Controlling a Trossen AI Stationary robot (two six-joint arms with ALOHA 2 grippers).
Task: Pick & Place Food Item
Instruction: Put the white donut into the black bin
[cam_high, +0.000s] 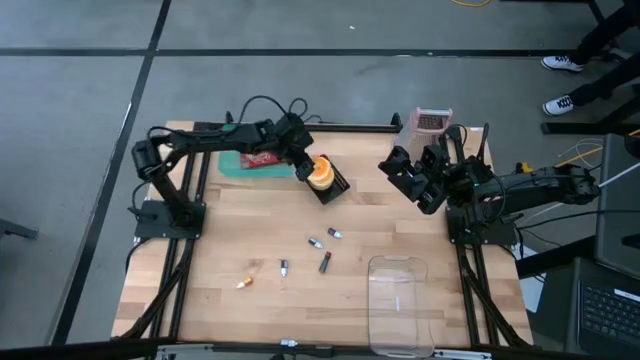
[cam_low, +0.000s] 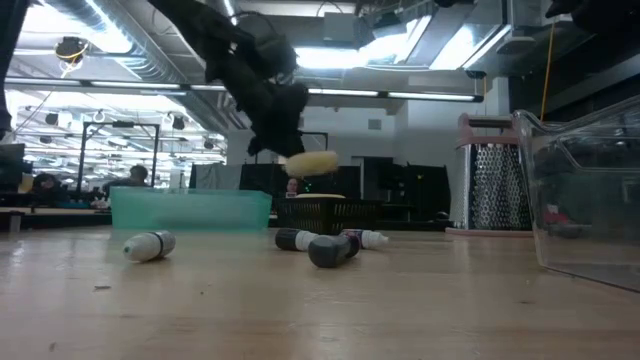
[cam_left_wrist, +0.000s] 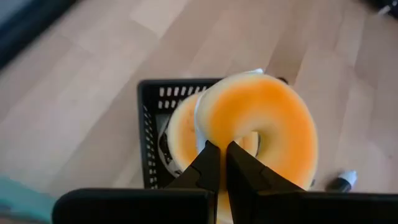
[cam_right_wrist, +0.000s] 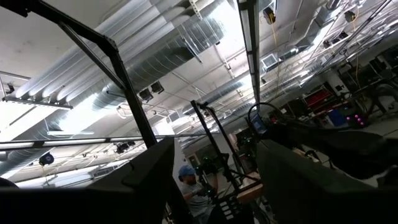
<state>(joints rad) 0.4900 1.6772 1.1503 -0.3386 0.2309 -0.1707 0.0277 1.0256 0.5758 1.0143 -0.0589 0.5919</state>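
Observation:
An orange, ring-shaped food item (cam_left_wrist: 261, 121) hangs just over a black slotted basket (cam_left_wrist: 149, 106), with my left gripper (cam_left_wrist: 219, 155) shut on it. A second orange piece (cam_left_wrist: 181, 134) lies inside the basket. In the high view the ring (cam_high: 320, 172) and basket (cam_high: 333, 188) sit at the table's far middle. In the low view the item (cam_low: 312, 162) is clear above the basket (cam_low: 325, 212). My right gripper (cam_high: 408, 172) stands open at the far right, raised and tipped upward, with nothing between its fingers. My left gripper pinches the ring's near side (cam_left_wrist: 217, 134), beside its hole, between its two fingers. The fingers (cam_left_wrist: 205, 165) slant downward from the table's far left. The ring is lifted clear of the basket and tilts away from the fingers.
A teal tray (cam_high: 250, 160) with a red item lies far left of the basket. A metal grater (cam_high: 433, 122) stands at the far right. A clear plastic container (cam_high: 400, 300) sits near the front right. Several small bottles (cam_high: 322, 262) lie scattered mid-table.

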